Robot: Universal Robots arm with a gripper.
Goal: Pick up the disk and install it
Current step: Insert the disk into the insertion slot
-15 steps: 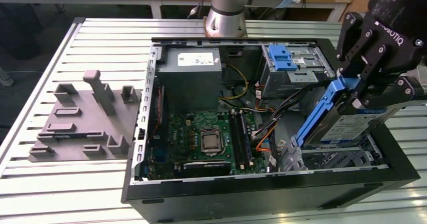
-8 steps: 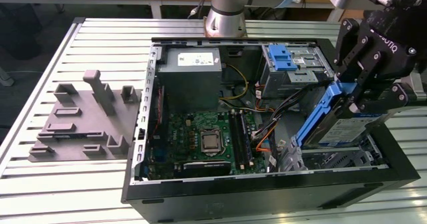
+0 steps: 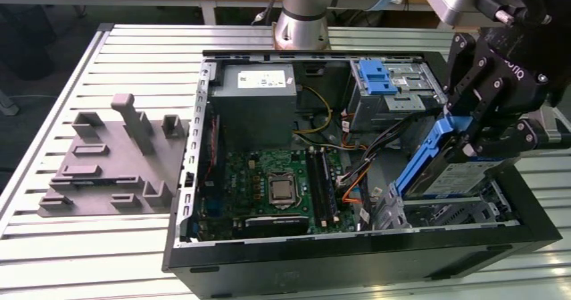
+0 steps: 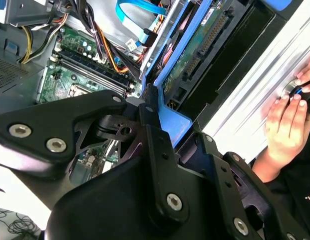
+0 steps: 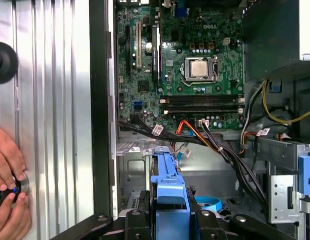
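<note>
The disk (image 3: 457, 178), silver with a white-and-blue label and blue carrier rails, hangs tilted over the drive bay (image 3: 446, 214) at the exterior view's right end of the open computer case. My gripper (image 3: 477, 143) is shut on the disk's upper end. In the second wrist view the disk's green circuit underside (image 4: 194, 50) and blue carrier run away from my gripper (image 4: 174, 125). In the first wrist view the blue carrier (image 5: 167, 180) sticks out between the black fingers (image 5: 137, 220) of my gripper (image 5: 169, 217), just above the metal bay floor.
The case (image 3: 187, 180) holds a motherboard (image 3: 277, 186), a grey power supply (image 3: 254, 99), a drive cage with a blue latch (image 3: 379, 79) and loose cables (image 5: 224, 150) near the bay. A grey fixture (image 3: 116, 160) lies on the slatted table. A person's hand (image 5: 7, 200) rests on the table beside the case.
</note>
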